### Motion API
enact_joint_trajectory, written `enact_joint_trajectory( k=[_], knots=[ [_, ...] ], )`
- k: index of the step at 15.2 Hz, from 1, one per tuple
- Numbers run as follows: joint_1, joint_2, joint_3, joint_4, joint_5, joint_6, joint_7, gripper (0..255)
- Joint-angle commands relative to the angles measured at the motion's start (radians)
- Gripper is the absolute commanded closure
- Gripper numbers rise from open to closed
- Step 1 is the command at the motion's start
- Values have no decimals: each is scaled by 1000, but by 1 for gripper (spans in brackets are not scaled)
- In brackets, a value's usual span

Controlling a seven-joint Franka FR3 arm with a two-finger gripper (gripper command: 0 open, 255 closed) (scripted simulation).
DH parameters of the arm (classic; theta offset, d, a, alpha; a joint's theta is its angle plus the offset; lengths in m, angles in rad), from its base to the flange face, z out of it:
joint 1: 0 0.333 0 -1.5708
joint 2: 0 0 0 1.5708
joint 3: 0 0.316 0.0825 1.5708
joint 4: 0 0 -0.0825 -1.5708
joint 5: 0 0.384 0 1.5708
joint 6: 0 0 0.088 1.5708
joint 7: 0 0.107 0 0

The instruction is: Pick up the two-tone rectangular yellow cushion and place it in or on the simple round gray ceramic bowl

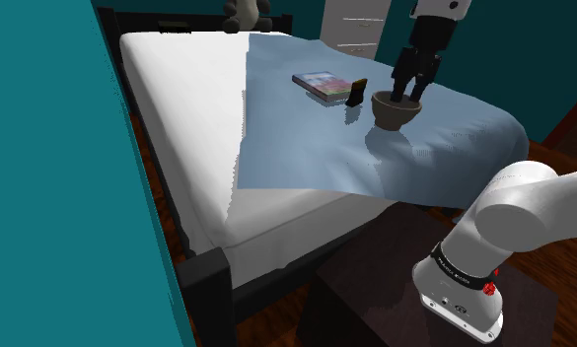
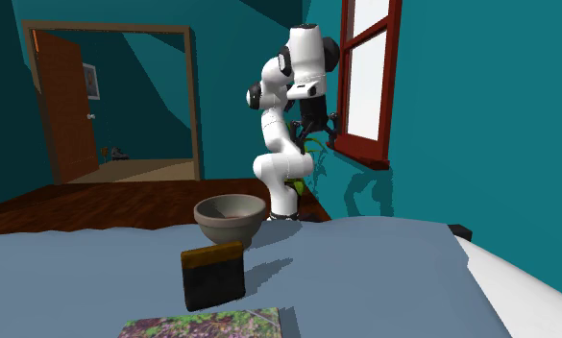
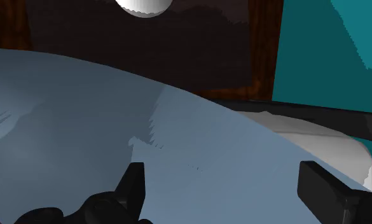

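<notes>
Where the blue blanket (image 1: 306, 148) covers the bed (image 1: 178, 108), the small cushion (image 1: 356, 94) (image 2: 212, 276), dark with a yellowish top edge, is seen standing upright and untouched. It is flanked by a book (image 1: 322, 84) (image 2: 207, 326) and the bowl (image 1: 393, 115) (image 2: 229, 229), both near it. The gripper (image 1: 410, 96) (image 3: 226, 181) is held above the blanket, its fingers (image 3: 132, 181) spread wide with nothing between them
</notes>
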State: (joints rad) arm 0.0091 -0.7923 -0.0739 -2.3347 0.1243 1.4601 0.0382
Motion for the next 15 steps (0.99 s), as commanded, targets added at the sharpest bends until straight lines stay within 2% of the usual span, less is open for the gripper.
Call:
enact_joint_trajectory(
  k=[1,8,15],
  knots=[
    [0,0,0,0,0,0,0,0],
    [-68,242,12,120,26,148,175,0],
    [-130,471,-3,275,37,248,343,0]
  ],
)
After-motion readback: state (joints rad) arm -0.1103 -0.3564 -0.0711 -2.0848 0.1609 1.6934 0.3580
